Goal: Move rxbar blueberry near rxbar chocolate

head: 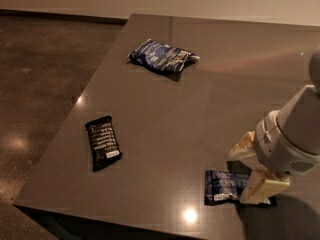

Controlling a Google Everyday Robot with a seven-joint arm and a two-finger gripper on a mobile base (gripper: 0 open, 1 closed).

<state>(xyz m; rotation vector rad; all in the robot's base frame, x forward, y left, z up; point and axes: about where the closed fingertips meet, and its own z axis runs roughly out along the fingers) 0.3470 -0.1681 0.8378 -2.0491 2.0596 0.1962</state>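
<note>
Gripper (244,175): spread wide astride the blue bar (222,186), apparently set to clamp it; black bar (103,143) well apart from it.

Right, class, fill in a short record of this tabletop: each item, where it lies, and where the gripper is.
table: dark grey
rxbar blueberry: flat near the front edge, right end hidden behind the gripper
rxbar chocolate: flat on the left side, well apart from the blueberry bar
blue snack bag: far side
gripper: over rxbar blueberry's right end, fingers apart; contact cannot be told
</note>
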